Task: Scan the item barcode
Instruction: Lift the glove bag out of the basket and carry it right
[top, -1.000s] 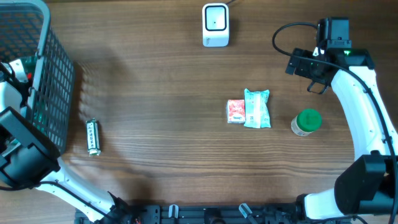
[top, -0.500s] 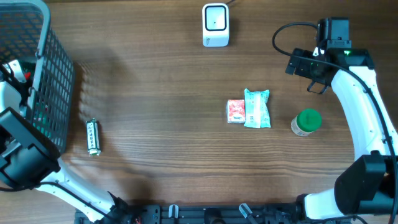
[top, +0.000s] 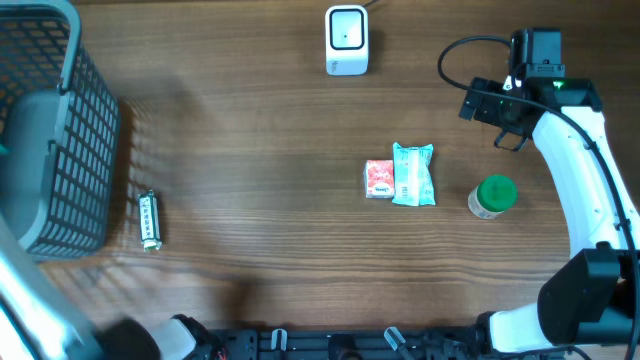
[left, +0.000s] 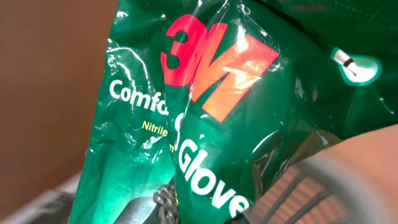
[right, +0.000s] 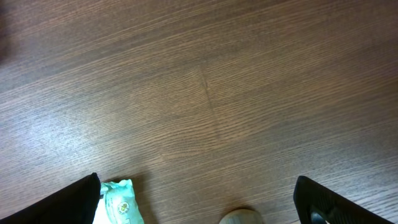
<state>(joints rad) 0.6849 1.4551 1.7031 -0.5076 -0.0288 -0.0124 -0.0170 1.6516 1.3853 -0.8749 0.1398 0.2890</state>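
Note:
The left wrist view is filled by a green 3M gloves packet (left: 205, 106) of crinkled plastic. My left gripper (left: 166, 205) is shut on its lower edge. In the overhead view the left arm (top: 30, 290) is only a blur at the lower left edge, and its gripper and the packet do not show there. The white barcode scanner (top: 347, 40) stands at the back middle of the table. My right gripper (top: 497, 115) hangs open over the back right of the table, and nothing is between its fingers (right: 74, 202) in the right wrist view.
A grey wire basket (top: 75, 130) stands at the far left. A small wrapped bar (top: 150, 220) lies beside it. Right of centre lie a pink packet (top: 379, 179), a mint packet (top: 413, 174) and a green-lidded jar (top: 493, 196).
My left gripper has shut on the green packet in the basket. The left arm has swept out of the basket towards the lower left edge. The right arm has not moved.

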